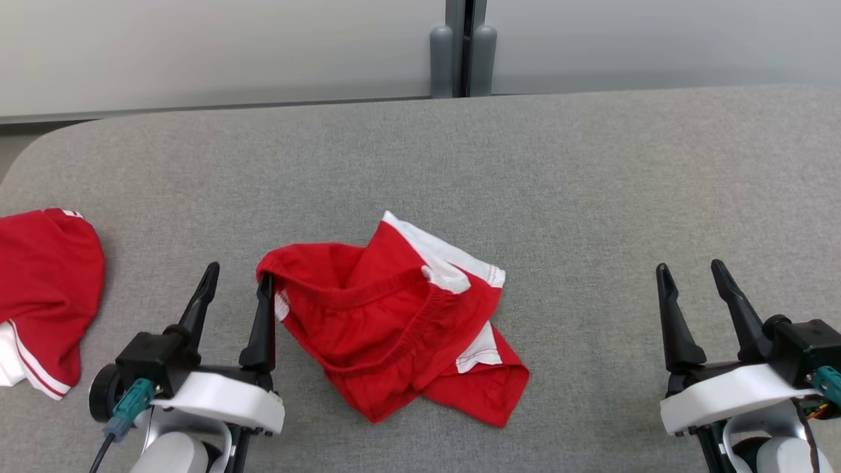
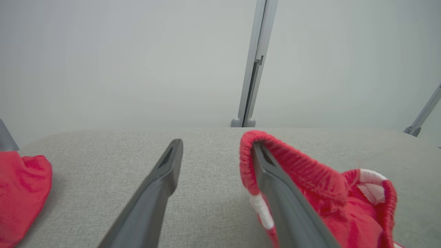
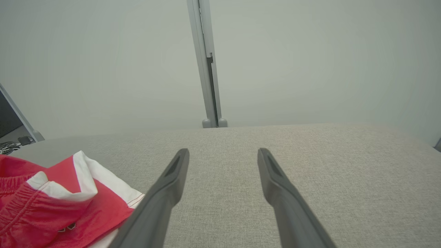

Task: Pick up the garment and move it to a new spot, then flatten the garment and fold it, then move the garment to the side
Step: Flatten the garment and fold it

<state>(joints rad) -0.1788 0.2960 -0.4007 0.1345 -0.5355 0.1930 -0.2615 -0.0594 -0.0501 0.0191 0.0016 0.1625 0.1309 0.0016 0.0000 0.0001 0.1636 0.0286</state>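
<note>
**Red garment [image 1: 394,322] lies crumpled between open grippers**

The garment, red with white panels and white stitching, lies bunched and twisted on the grey table [image 1: 525,164], on the robot's side. Its gathered elastic waistband gapes, and one end is draped over the tip of the left gripper's [image 1: 238,271] inner finger. That gripper stands wide, nothing between its fingers. The right gripper [image 1: 690,265], well apart from the garment, is also wide and empty. Another red cloth [image 1: 46,276] lies far left.

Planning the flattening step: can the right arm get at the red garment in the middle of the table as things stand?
Probably yes. The right gripper is open, and bare table lies between it and the red garment, with nothing in the way.
</note>
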